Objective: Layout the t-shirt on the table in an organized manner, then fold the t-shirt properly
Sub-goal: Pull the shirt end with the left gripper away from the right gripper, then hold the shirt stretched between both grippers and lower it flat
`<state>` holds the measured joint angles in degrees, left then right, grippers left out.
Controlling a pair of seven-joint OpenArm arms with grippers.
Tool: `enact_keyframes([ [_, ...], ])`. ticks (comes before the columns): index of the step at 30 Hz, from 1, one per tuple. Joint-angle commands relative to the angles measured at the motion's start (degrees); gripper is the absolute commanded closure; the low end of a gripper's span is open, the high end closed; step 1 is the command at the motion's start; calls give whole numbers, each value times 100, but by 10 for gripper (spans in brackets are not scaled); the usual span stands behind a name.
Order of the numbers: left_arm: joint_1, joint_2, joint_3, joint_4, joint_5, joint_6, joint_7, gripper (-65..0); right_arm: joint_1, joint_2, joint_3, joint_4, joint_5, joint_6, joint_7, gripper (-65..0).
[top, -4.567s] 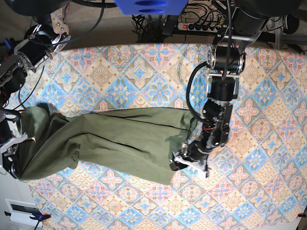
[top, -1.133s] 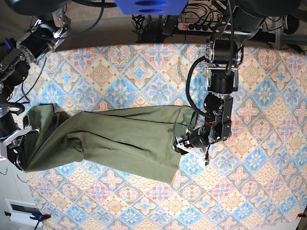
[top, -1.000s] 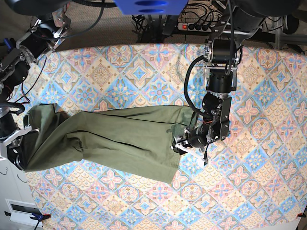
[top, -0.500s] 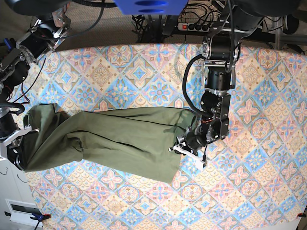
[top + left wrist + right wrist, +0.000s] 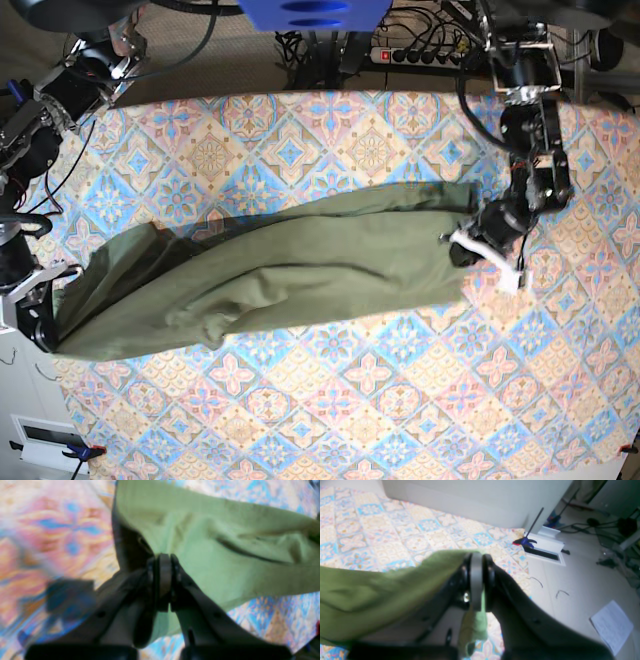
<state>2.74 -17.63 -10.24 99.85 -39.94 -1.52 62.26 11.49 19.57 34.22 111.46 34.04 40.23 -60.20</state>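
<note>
A robot lab: power strip (image 5: 415, 55) and tangled cables (image 5: 320, 45) behind the table (image 5: 330, 130).

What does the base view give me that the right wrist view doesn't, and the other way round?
Only base: the whole t-shirt stretched between both arms across the table, and the left gripper shut on its far end. Only right wrist: a close look at the right gripper pinching green fabric, plus a paper sheet on the grey table top. Both: the olive shirt on the patterned cloth, held at the right arm's end.

Both arms (image 5: 530, 150) spread wide, jaws clamped shut.
</note>
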Motion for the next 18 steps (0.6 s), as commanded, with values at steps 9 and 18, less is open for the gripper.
enact_keyframes([
  [9, 1295, -264, -765, 305, -529, -28, -59, -43, -397, 113, -446, 85, 99, -23, 196, -7],
  [18, 1189, -255, -633, -504, -643, -28, 249, -286, -397, 113, -551, 85, 99, -23, 196, -7],
])
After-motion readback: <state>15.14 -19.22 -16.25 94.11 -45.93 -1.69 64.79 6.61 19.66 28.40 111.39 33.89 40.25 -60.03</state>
